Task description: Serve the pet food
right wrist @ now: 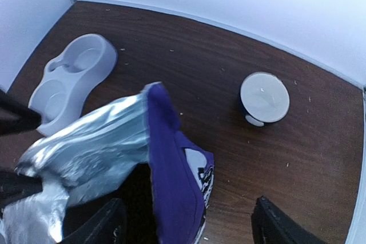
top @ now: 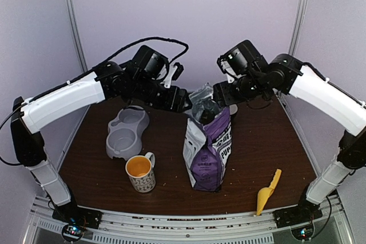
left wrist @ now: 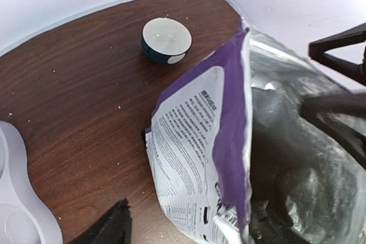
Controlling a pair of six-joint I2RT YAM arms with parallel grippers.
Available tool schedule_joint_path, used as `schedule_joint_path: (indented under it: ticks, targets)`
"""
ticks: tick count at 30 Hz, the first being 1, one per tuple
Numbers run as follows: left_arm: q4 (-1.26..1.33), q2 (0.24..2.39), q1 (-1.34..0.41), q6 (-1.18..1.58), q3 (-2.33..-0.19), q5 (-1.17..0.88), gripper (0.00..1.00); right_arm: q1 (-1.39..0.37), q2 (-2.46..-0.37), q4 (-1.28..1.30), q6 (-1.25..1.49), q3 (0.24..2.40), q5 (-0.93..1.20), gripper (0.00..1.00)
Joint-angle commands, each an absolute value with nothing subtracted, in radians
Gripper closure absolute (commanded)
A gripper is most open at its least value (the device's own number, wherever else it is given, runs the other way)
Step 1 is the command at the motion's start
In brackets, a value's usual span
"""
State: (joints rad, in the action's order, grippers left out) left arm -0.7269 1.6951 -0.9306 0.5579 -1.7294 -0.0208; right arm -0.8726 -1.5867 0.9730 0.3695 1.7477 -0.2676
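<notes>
Foil-lined mouth of the purple bag point(top: 207, 147) gapes just below. My left gripper point(top: 182, 100) and right gripper point(right wrist: 191, 227) stand wide at its lip, holding nothing. The pet food is hidden inside. I should pinch opposite lips squarely and spread gently — it could tip.

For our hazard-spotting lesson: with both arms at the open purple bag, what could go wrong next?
The tall purple foil-lined food bag stands upright, open-topped; a nudge could tip it toward the orange-lined patterned mug. The yellow plastic scoop lies near the dark wooden table's front edge and could be knocked off.
</notes>
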Motion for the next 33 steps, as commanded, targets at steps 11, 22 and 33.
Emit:
schedule_joint_path:
  ticks: [11, 22, 33]
  targets:
    - [-0.356, 1.207, -0.97, 0.448, -1.304, 0.202, 0.18, -0.83, -1.089, 0.88, 0.5, 1.363, -0.151, 0.1]
    - [-0.291, 1.037, -1.015, 0.52, -1.053, 0.274, 0.18, -0.812, -0.662, 0.875, 1.103, 0.724, -0.205, 0.19]
    - [-0.293, 1.018, -1.022, 0.56, -1.003, 0.272, 0.18, -0.811, -0.497, 0.966, 1.383, 0.526, -0.169, 0.14]
